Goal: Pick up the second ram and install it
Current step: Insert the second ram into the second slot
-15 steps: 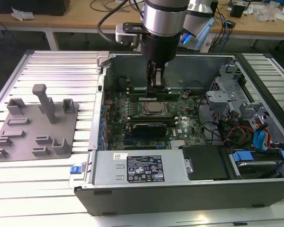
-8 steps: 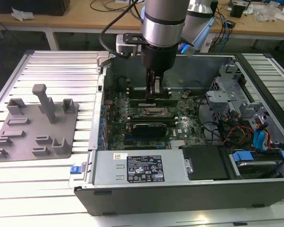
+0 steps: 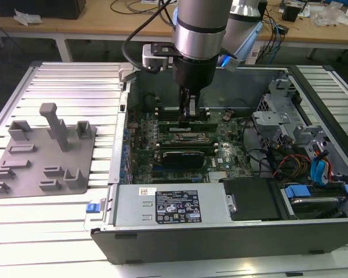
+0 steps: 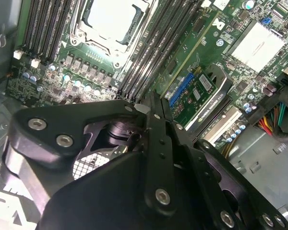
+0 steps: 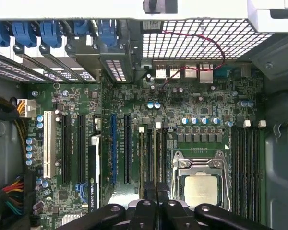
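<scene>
At the exterior view's left the grey plate [image 3: 43, 153] lay on the slatted table [image 3: 75, 81], well apart from the open case [image 3: 220, 240]. I judged its posts were there to stand parts upright where I could take them.

In the middle I hung straight down into the case, my gripper [image 3: 188, 114] at the memory slots [image 5: 151, 153] beside the socket [image 5: 201, 184]. Coming in upright suited a stick that must go down square. My fingers [image 4: 158, 143] were pressed together in both wrist views, with only the thin green ram between them. The ram [image 3: 204, 120] I took to be the thin green strip on edge in my tips, just above the slots. It was not yet seated.

Nearer the front lay the black card [image 3: 185, 156] with white lettering. A white label [image 3: 177, 205] sat on the front box. The print on both was too small to read. At the right, blue tabs [image 3: 296, 191] marked the drive bays.
</scene>
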Robot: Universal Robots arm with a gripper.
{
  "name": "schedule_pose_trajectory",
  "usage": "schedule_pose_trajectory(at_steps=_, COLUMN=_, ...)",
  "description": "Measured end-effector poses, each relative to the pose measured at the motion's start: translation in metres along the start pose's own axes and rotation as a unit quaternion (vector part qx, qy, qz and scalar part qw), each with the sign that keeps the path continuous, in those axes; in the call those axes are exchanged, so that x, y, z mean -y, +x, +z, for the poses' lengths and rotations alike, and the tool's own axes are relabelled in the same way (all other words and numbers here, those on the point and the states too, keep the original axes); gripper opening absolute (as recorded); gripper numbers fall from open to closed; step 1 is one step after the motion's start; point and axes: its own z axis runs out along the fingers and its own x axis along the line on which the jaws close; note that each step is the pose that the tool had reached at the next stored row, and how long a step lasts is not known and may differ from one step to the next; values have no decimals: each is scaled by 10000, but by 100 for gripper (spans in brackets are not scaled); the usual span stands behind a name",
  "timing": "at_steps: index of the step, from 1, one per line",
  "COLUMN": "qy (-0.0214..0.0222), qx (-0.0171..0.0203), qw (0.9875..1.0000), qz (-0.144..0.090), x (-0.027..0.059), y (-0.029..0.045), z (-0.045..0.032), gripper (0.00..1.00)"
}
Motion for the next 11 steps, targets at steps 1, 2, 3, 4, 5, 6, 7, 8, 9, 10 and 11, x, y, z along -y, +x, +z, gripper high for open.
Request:
schedule_pose_trajectory(at_steps=1, qy=0, qx=0, qw=10000, qz=0, x=0, y=0, z=0, gripper=9)
schedule_pose_trajectory(at_steps=2, qy=1, qx=0, qw=10000, qz=0, x=0, y=0, z=1, gripper=9)
schedule_pose_trajectory(at_steps=3, qy=0, qx=0, qw=10000, qz=0, x=0, y=0, z=1, gripper=9)
schedule_pose_trajectory(at_steps=4, qy=0, qx=0, qw=10000, qz=0, x=0, y=0, z=2, gripper=9)
schedule_pose_trajectory(at_steps=5, qy=0, qx=0, qw=10000, qz=0, x=0, y=0, z=2, gripper=9)
schedule_pose_trajectory(at_steps=6, qy=0, qx=0, qw=10000, qz=0, x=0, y=0, z=2, gripper=9)
schedule_pose_trajectory(at_steps=7, qy=0, qx=0, qw=10000, qz=0, x=0, y=0, z=3, gripper=9)
schedule_pose_trajectory(at_steps=8, qy=1, qx=2, qw=10000, qz=0, x=1, y=0, z=10, gripper=9)
schedule_pose_trajectory(at_steps=9, qy=0, qx=1, qw=10000, qz=0, x=1, y=0, z=32, gripper=9)
schedule_pose_trajectory(at_steps=10, qy=0, qx=0, qw=10000, qz=0, x=2, y=0, z=63, gripper=9)
schedule_pose_trajectory(at_steps=11, qy=0, qx=0, qw=10000, qz=0, x=3, y=0, z=80, gripper=9)
